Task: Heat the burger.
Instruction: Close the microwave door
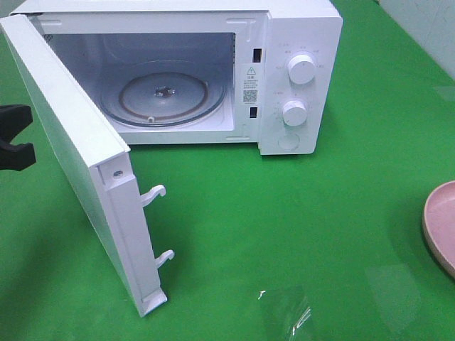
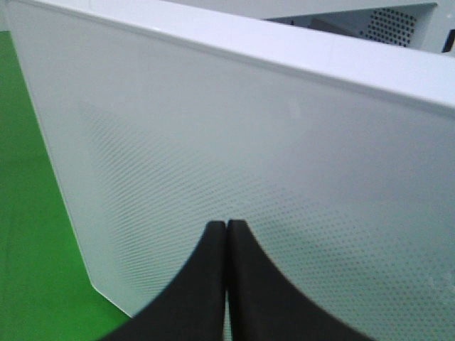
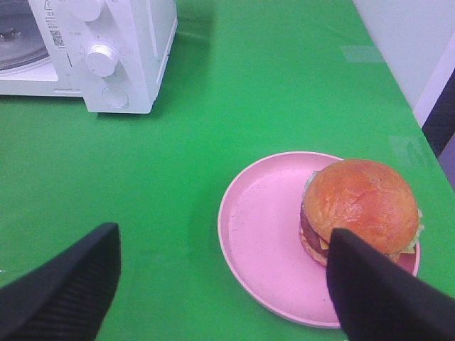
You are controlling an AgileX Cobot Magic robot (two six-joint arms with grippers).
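**Burger on pink plate, microwave standing open**

Black fingers [image 3: 64,284] of the right end effector [image 3: 224,284] frame the closest sight in the right wrist view, standing wide apart with nothing between them. Just beyond them sits the pink plate [image 3: 263,227], and on it the burger [image 3: 362,202], set toward one side of the plate rather than its middle, with bare pink showing on the side nearer the microwave [image 1: 298,42]. The glossy brown bun tops a dark patty and a fringe of green lettuce.

From the high camera only the plate's rim [image 1: 437,220] shows, well to the right of the microwave on the green surface [image 1: 284,213].

The microwave's door [image 1: 71,156] is swung wide open to its left. Inside its cavity lies a glass turntable [image 1: 163,96], with nothing resting on it. Two white knobs [image 1: 302,69] sit on the panel to the right of the cavity.

The left end effector [image 2: 226,226] is closed, its two black tips pressed together and empty, close against the outer face of the microwave door [image 2: 249,156].
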